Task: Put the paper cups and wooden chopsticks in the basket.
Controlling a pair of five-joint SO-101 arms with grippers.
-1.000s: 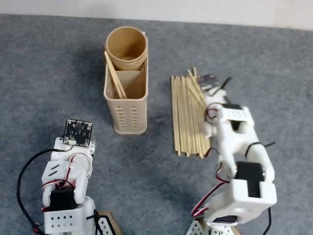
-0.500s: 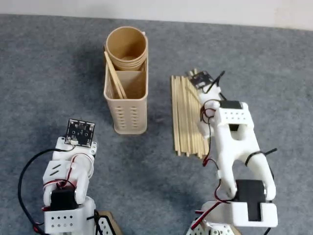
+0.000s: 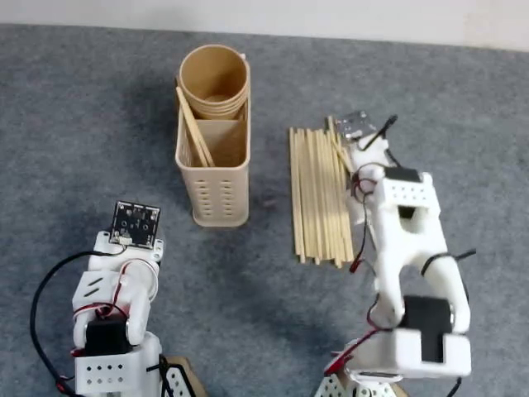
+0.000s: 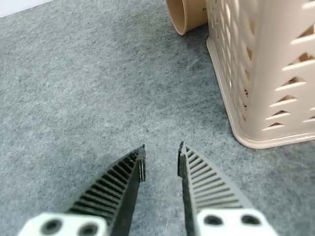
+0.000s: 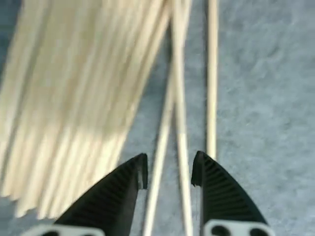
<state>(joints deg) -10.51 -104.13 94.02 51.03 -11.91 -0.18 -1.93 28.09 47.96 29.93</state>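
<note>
Grey, carpet-like desk [image 3: 99,107] with a pale strip of wall [image 3: 331,12] along its far edge.
The beige basket [image 3: 216,194] stands upright with stacked paper cups [image 3: 213,78] in its far compartment. Most wooden chopsticks [image 3: 318,198] lie in a pile beside it. The right claw [image 5: 169,169] is spread over two loose sticks, and the left claw [image 4: 161,150] is spread above bare desk near the basket.

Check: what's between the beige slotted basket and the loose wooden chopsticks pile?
Nothing but bare grey carpet between the beige slotted plastic basket and the flat pile of wooden chopsticks, seen in the high view.
</note>
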